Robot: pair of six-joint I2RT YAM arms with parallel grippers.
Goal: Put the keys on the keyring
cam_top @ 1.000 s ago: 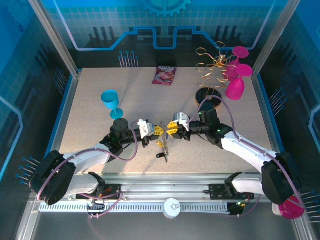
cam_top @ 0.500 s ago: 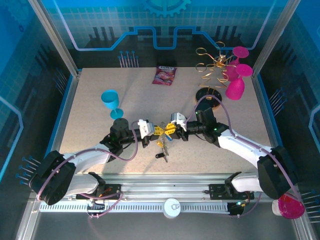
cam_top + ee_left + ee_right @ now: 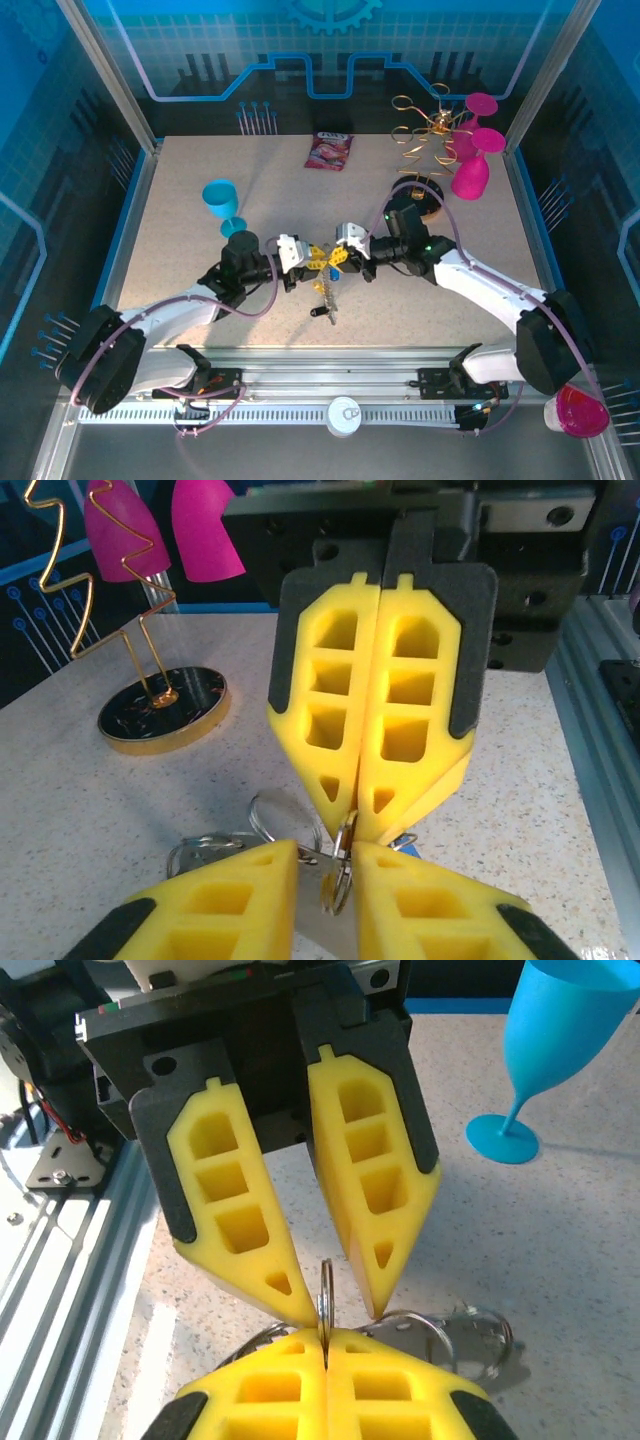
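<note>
**Keyring pinched on edge where the two grippers meet**

On the speckled table [image 3: 280, 200], the left arm [image 3: 170, 320] and the right arm [image 3: 490, 290] reach inward and meet nose to nose near the middle, a little toward the near edge.

At the far right stands a gold wire rack [image 3: 420, 135] on a dark round base, with two pink goblets [image 3: 470, 178] just beside it; what they hold cannot be told. A blue goblet [image 3: 222, 198] stands upright at the left, mouth up, its inside plain blue. A pink cup [image 3: 580, 412] sits mouth up off the table's near right corner. A snack packet [image 3: 330, 150] lies flat by the far edge.

The right gripper [image 3: 325, 1338] has its yellow fingers pressed together on the keyring [image 3: 325, 1285], a thin metal ring that stands upright and is seen edge-on. The left gripper [image 3: 325, 855] faces it with a narrow gap between its fingers. The ring sits in that gap, and whether they touch it cannot be told.

The keys [image 3: 325, 290] trail from the meeting point toward the near edge, the bunch's long axis running that way, with a black head at the near end.
</note>
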